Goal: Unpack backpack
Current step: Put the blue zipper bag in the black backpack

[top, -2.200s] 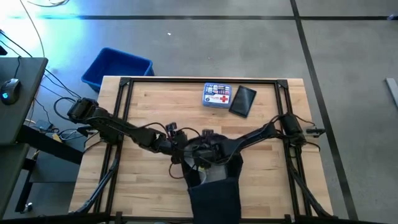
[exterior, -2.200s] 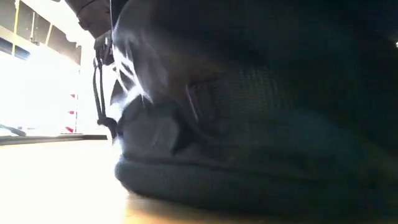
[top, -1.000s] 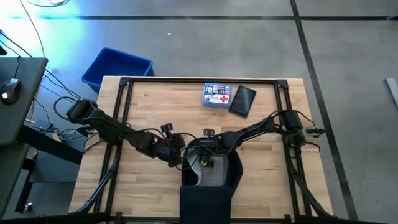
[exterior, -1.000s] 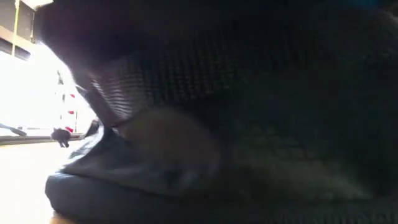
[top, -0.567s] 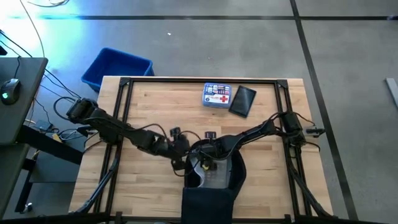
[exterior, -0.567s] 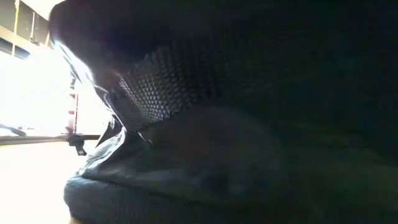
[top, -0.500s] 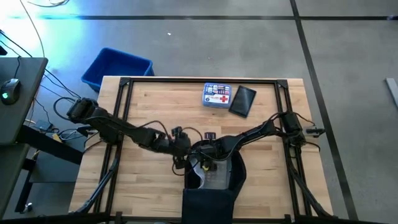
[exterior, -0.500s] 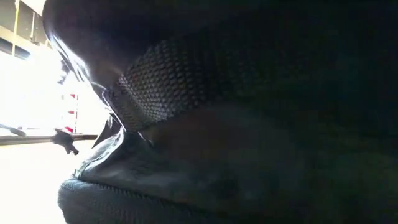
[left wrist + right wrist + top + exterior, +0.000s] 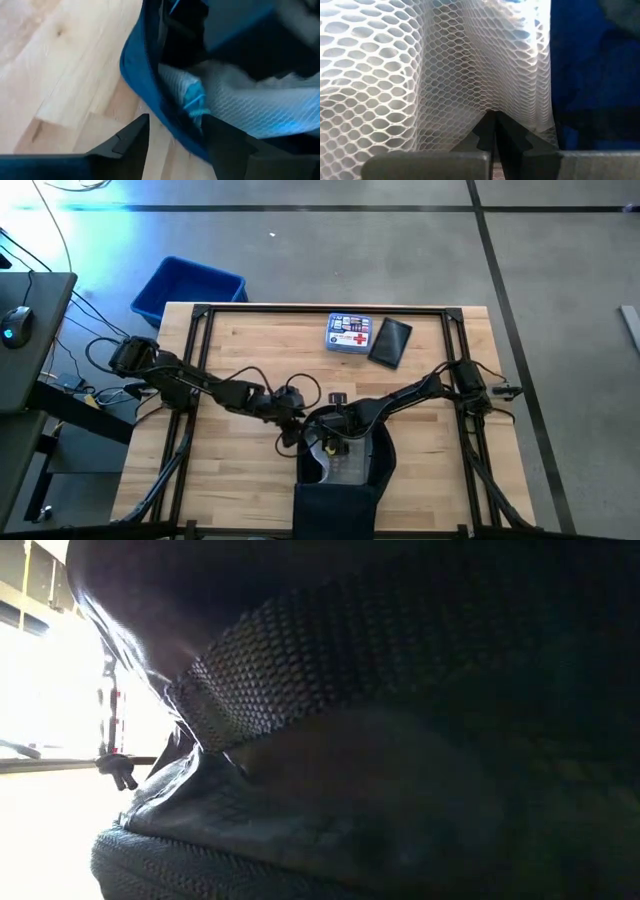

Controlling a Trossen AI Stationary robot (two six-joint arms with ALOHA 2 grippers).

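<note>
High view: the backpack, a dark, soft, rounded shape, lay at the near middle of the wooden table, its mouth gaping and pale lining showing inside.
Left gripper: the left gripper sat at the backpack's open rim, on the side toward its own arm; its fingers stood apart and held nothing.
Left wrist view: the two dark fingers were spread either side of the backpack's curved fabric edge, with a white mesh pocket bulging beyond that edge.
Right gripper: the right gripper reached down into the backpack's mouth, directly over the pale lining.
Right wrist view: the right gripper's tips were pressed together on a pinch of white netting; the net was a soft honeycomb weave, pleated into folds that ran away from the fingertips, with smooth dark blue fabric just beside it.
Low view: the backpack's coarse knobbly mesh padding filled nearly everything, above a smoother creased panel and a ribbed seam along the table.
Far from both grippers: a flat rectangular first-aid kit with a red cross lay at the table's far edge, touching or nearly touching a small flat black pouch.
Off the table: a blue plastic bin, boxy and open-topped, stood on the floor beyond the left arm's far corner.
</note>
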